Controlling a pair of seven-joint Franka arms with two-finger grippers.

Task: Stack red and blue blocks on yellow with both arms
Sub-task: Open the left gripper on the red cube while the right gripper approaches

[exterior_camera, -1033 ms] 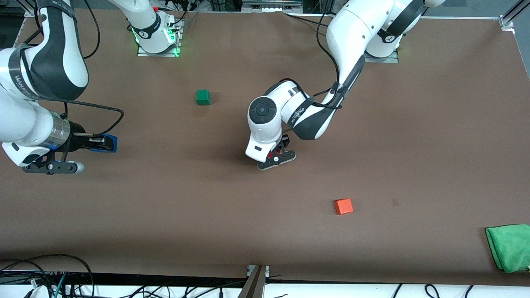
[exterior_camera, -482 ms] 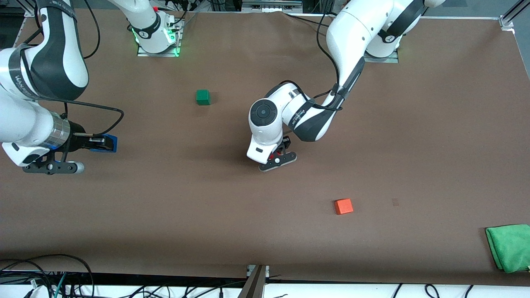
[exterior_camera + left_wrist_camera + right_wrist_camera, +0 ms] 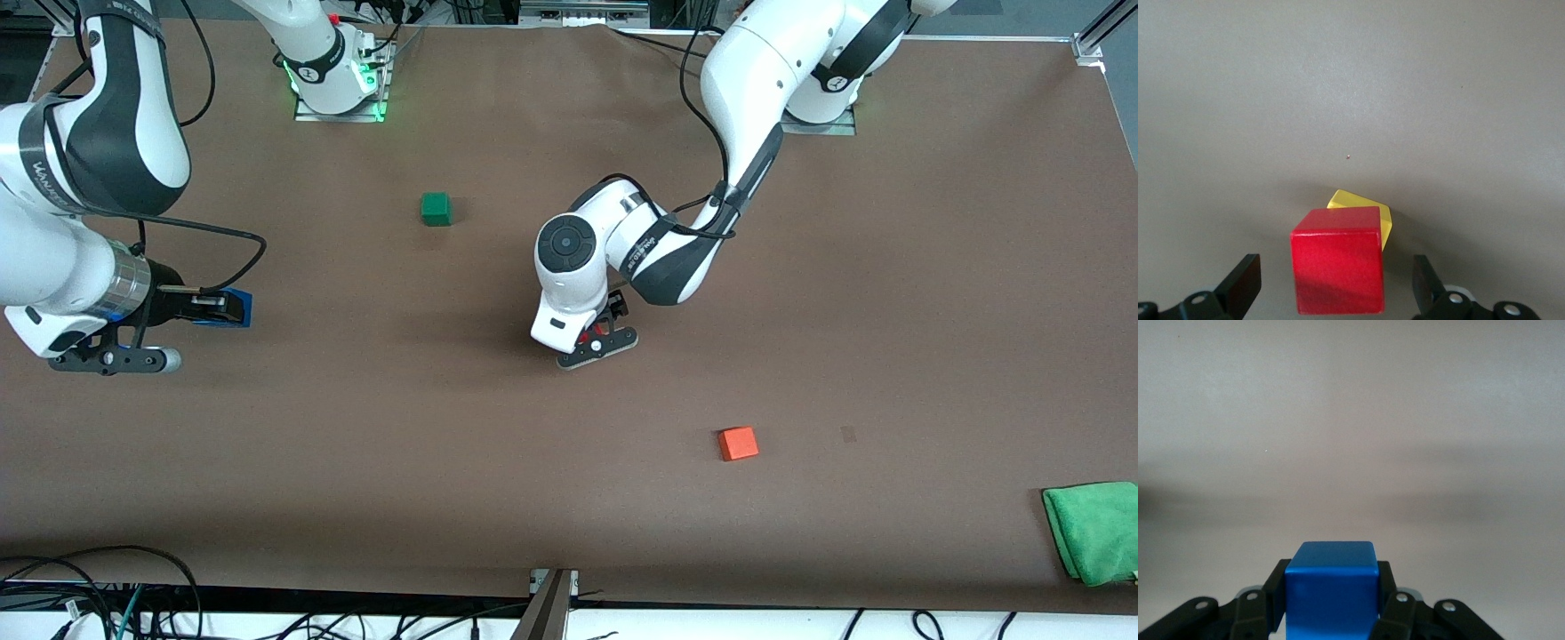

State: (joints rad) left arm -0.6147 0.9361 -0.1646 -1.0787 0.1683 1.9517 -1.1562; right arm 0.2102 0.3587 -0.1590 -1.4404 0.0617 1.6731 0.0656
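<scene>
The red cube (image 3: 1338, 270) sits on the yellow cube (image 3: 1355, 201), which peeks out beneath it, turned at an angle. My left gripper (image 3: 1335, 261) is open, with a finger (image 3: 1245, 285) standing clear of the red cube on each side. In the front view the left gripper (image 3: 597, 338) is low over the table's middle. Only a sliver of red (image 3: 587, 337) shows under the wrist there, and the yellow cube is hidden. My right gripper (image 3: 233, 307) is shut on the blue cube (image 3: 1331, 593) and waits above the table toward the right arm's end.
A green cube (image 3: 436, 209) lies nearer the robots' bases. An orange cube (image 3: 738, 443) lies nearer the front camera than the stack. A green cloth (image 3: 1093, 531) lies at the table's corner toward the left arm's end.
My left hand has shifted slightly over the stack. The right arm with the blue cube has not moved.
</scene>
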